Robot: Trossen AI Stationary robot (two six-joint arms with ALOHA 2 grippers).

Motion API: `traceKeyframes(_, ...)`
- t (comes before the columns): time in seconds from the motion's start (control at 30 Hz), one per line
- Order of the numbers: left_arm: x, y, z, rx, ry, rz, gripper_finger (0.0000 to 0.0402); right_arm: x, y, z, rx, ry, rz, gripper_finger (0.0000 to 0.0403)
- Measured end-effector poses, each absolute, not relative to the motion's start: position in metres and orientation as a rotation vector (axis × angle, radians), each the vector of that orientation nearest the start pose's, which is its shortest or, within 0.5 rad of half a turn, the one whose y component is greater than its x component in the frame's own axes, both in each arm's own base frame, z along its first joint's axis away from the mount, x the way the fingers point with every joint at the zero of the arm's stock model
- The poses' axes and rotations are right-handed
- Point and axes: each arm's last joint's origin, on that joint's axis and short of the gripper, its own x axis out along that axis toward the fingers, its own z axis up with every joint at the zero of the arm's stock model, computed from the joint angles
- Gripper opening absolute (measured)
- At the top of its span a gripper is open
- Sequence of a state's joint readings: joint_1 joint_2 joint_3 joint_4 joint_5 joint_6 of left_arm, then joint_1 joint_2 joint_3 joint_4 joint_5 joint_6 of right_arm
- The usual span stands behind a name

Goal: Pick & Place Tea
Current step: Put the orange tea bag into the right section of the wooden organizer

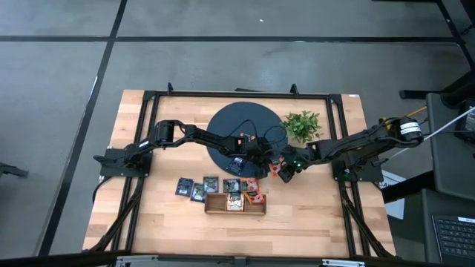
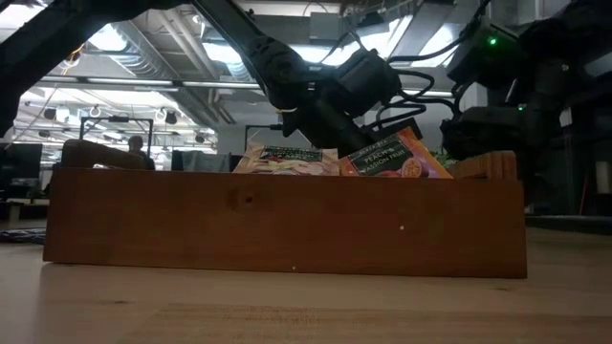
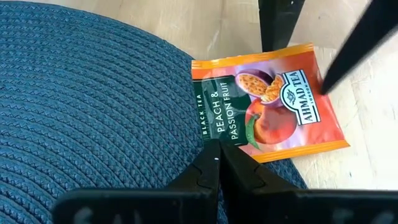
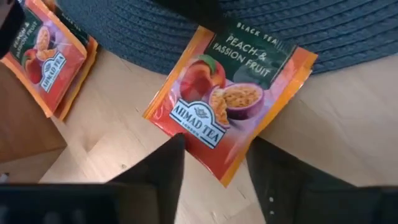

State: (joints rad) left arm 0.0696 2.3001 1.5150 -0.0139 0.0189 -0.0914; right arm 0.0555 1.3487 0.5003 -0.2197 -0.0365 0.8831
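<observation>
The wooden worktop (image 1: 312, 215) sits on a grey floor, and a round dark blue mat (image 1: 223, 126) lies near its far middle. A small green plant (image 1: 302, 124) stands just beside the mat. Near the front edge is a narrow brown wooden tray (image 1: 235, 204) with tea sachets in it, and in the low view one orange sachet (image 2: 394, 156) and one pale sachet (image 2: 287, 159) stick up above the tray's side. More sachets (image 1: 197, 188) lie flat in a row next to the tray on the bare wood. The left gripper (image 1: 245, 154) reaches over the near edge of the mat. Its fingers (image 3: 217, 168) are shut tight, with the tips at the edge of an orange peach and passion fruit tea sachet (image 3: 264, 99); it cannot be told whether they really pinch the edge. This sachet lies partly on the blue mat and partly on the wood. The right gripper (image 1: 284, 169) comes in from the other side, close to the left one. Its fingers (image 4: 165, 165) stand apart, one on each side of the sachet's (image 4: 227, 93) other edge, and they are not yet squeezing it. Two more orange sachets (image 4: 46, 53) show close by in the right wrist view.
</observation>
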Motion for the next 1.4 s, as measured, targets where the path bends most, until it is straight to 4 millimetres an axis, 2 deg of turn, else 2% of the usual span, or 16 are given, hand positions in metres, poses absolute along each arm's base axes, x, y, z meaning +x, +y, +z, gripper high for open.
traceKeyframes(0.33, 0.478, 0.032, 0.100, -0.137, 0.795, 0.071, 0.0002, 0.215, 0.013, 0.132, 0.778, 1.026, -0.402, 0.0034)
traceKeyframes(0.43, 0.478, 0.032, 0.101, -0.165, 0.794, 0.035, 0.0004, 0.215, 0.013, 0.132, 0.768, 1.032, -0.395, 0.0007)
traceKeyframes(0.57, 0.478, 0.029, 0.103, -0.212, 0.794, -0.022, 0.0013, 0.212, 0.013, 0.131, 0.763, 1.069, -0.387, 0.0010)
traceKeyframes(0.73, 0.474, 0.026, 0.116, -0.267, 0.804, -0.097, 0.0016, 0.210, 0.016, 0.130, 0.736, 1.099, -0.377, 0.0005)
traceKeyframes(0.97, 0.470, 0.018, 0.168, -0.214, 0.701, -0.117, 0.0010, 0.208, 0.019, 0.132, 0.705, 1.105, -0.349, 0.0004)
traceKeyframes(1.2, 0.453, 0.010, 0.203, -0.148, 0.688, -0.182, 0.0010, 0.200, 0.022, 0.149, 0.609, 1.043, -0.312, 0.0003)
traceKeyframes(1.4, 0.429, 0.007, 0.209, -0.167, 0.676, -0.227, 0.0012, 0.188, 0.035, 0.164, 0.447, 0.978, -0.280, 0.0002)
